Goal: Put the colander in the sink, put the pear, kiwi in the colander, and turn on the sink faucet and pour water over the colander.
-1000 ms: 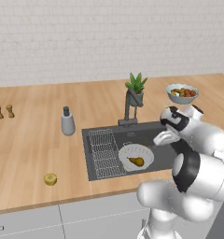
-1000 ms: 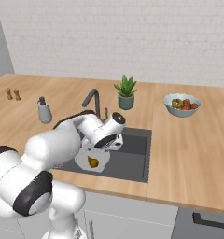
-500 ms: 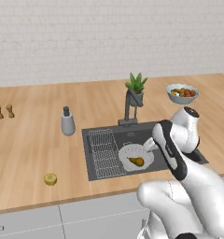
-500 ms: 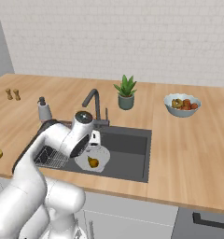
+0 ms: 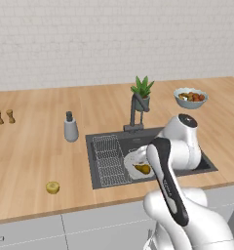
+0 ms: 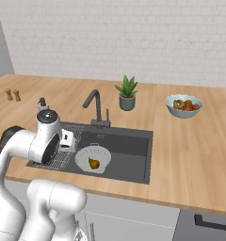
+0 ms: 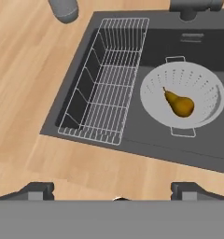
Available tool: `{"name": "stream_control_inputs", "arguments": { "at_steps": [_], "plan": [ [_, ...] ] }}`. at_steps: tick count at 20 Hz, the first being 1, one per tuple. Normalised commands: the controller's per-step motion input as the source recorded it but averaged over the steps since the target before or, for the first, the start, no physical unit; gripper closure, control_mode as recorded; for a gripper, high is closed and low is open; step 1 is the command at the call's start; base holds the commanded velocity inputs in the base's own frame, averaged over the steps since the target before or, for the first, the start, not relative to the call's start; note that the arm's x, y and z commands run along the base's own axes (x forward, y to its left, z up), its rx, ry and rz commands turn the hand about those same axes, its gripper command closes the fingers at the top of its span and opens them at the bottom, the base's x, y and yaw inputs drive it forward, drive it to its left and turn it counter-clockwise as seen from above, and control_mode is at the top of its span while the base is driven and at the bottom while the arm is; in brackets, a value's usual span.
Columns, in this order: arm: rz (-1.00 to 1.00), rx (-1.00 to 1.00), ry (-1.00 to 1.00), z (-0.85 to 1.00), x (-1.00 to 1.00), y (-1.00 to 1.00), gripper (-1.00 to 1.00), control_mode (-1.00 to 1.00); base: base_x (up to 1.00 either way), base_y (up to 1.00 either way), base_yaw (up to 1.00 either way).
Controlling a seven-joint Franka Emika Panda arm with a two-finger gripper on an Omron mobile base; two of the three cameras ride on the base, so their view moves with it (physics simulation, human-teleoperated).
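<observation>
Colander [image 7: 182, 97] sits in the sink [image 7: 132, 140], right of the wire rack [image 7: 107, 74], with the pear [image 7: 180, 104] lying inside it, narrow end pointing toward the rack side in the hand view. So two steps look done: colander placed, pear in.

Kiwi [image 5: 52, 187] is next by my read. It sits alone on the counter [image 5: 31, 146], left of the sink's front-left corner, near the counter's front edge, well apart from the soap bottle [image 5: 70, 128] further back.

Gripper [image 7: 113, 189]: fingers spread wide, nothing between them. In the hand view it looks down over the counter's front strip and the rack end of the sink. In the right base view the hand [image 6: 67, 140] hangs over the left end of the sink, above the rack.

Key relation: kiwi lies to the robot's left of the fingers, past the sink's left edge, roughly level with the sink's front rim. It's round, so no long axis to line up with; any jaw orientation should do. The move needs a leftward swing, then a straight descent.

Risk: a round fruit could roll if a finger nudges it before closing.

Faucet [image 5: 136, 112] is dry; spout aims over the sink's back edge.
</observation>
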Motion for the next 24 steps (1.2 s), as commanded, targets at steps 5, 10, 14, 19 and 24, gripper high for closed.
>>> {"name": "stream_control_inputs", "arguments": {
  "at_steps": [5, 10, 14, 19, 24],
  "plan": [
    [-0.01, 0.00, 0.09, 0.52, -0.32, 0.83, -1.00, -1.00, 0.00, 0.00, 0.00],
    [0.00, -0.01, 0.14, 0.34, -0.34, 0.94, -1.00, -1.00, 0.00, 0.00, 0.00],
    [0.00, -0.07, 0.11, 0.01, -0.29, 1.00, -1.00, -1.00, 0.00, 0.00, 0.00],
    [0.05, -0.05, 0.00, -0.24, -0.13, 1.00, -1.00, -1.00, 0.00, 0.00, 0.00],
    [0.23, -0.05, 0.00, -0.19, 0.05, 0.91, -1.00, -1.00, 0.00, 0.00, 0.00]
  ]
}}
